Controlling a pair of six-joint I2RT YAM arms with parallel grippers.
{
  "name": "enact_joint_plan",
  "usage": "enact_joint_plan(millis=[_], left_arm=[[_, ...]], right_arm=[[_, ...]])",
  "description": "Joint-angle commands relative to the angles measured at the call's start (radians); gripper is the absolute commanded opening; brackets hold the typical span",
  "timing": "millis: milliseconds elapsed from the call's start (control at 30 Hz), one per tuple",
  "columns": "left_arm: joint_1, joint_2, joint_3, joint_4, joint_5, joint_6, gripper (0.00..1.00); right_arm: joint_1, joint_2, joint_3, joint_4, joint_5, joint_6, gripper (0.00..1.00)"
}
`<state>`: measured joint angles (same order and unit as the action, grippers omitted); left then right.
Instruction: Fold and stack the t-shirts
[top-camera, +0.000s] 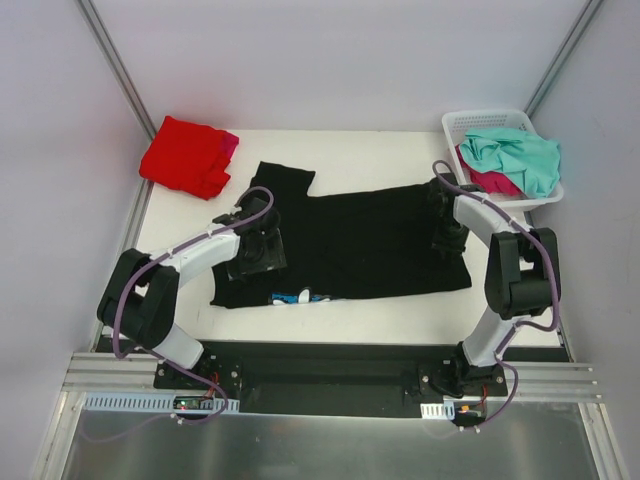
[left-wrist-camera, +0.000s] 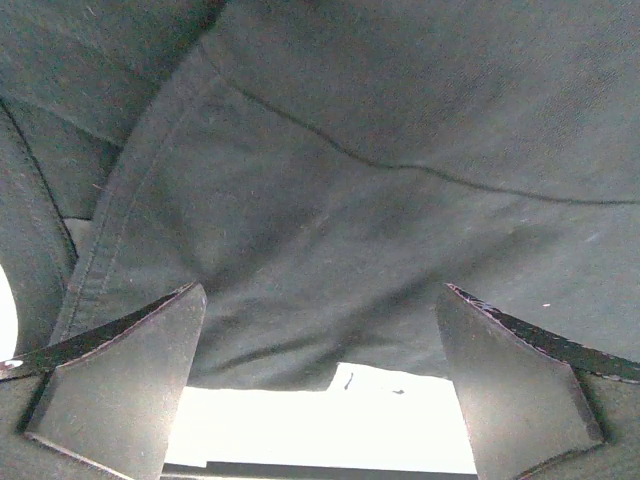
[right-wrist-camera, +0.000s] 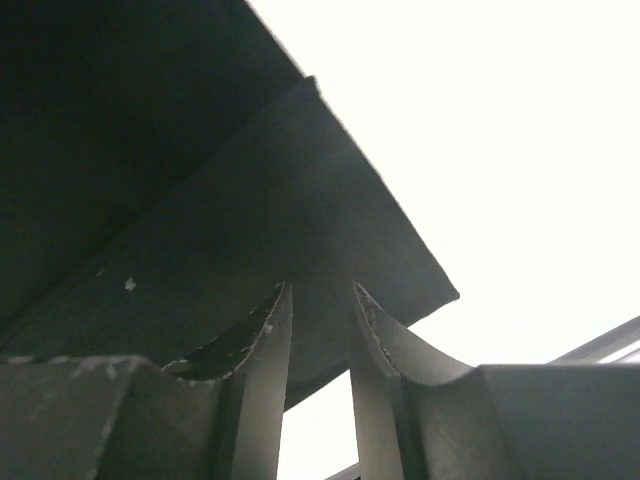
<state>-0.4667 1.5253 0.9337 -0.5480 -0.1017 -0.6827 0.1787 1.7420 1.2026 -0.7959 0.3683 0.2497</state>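
A large black t-shirt (top-camera: 365, 235) lies spread across the table, its small blue and white print (top-camera: 300, 296) at the near edge. My left gripper (top-camera: 255, 240) is low over the shirt's left part. In the left wrist view it (left-wrist-camera: 320, 300) is wide open, with black cloth (left-wrist-camera: 380, 200) filling the view between the fingers. My right gripper (top-camera: 447, 225) is at the shirt's right edge. In the right wrist view it (right-wrist-camera: 320, 290) is part open over the black cloth (right-wrist-camera: 320, 250). A folded red t-shirt (top-camera: 185, 158) lies at the back left with magenta cloth (top-camera: 229, 143) under it.
A white lattice basket (top-camera: 455, 125) at the back right holds a teal-mint shirt (top-camera: 520, 155) and a magenta one (top-camera: 490, 182). Grey walls and metal posts close in the table's sides. The arm bases sit on a black rail at the near edge.
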Motion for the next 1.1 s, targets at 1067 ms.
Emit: enact_joint_plan(millis=[1067], left_arm=[[-0.191,-0.39,-0.423,-0.161,0.051,-0.185,0.99]], right_arm=[[-0.177,0.143,0.049,0.073,-0.086,0.008,0.3]])
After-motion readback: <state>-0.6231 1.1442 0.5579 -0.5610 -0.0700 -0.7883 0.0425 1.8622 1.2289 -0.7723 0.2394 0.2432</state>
